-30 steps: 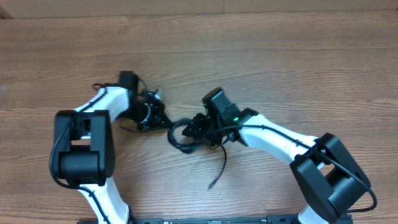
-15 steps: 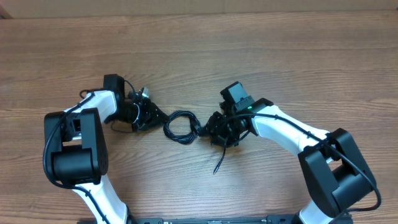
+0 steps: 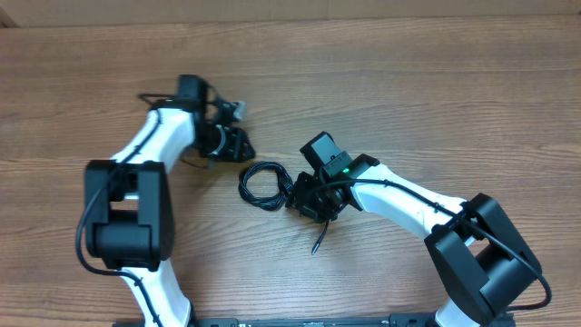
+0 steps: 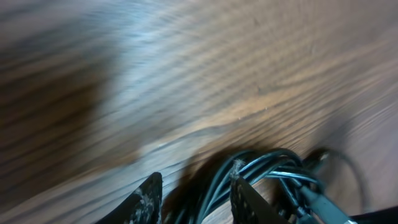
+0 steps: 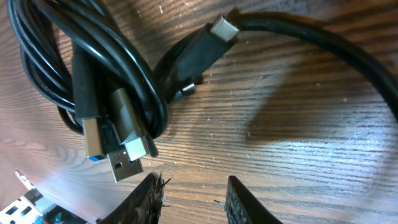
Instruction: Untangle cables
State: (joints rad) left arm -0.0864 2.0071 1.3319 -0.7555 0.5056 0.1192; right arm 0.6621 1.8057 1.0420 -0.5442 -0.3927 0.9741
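The cables lie in a small black coil on the wooden table, between the two arms, and a loose tail trails toward the near edge beneath the right arm. Through the right wrist camera we see the bundle looped at upper left, with three silver-tipped flat plugs close together at its lower end. A smaller plug caps a thicker strand that arcs off to the right. The right claw hovers just beside those plugs, spread, with only bare wood between its tips. The left claw sits up and to the left of the coil, apart from it. Its own view is blurred, yet we make out the fingers standing apart, the coil just beyond them.
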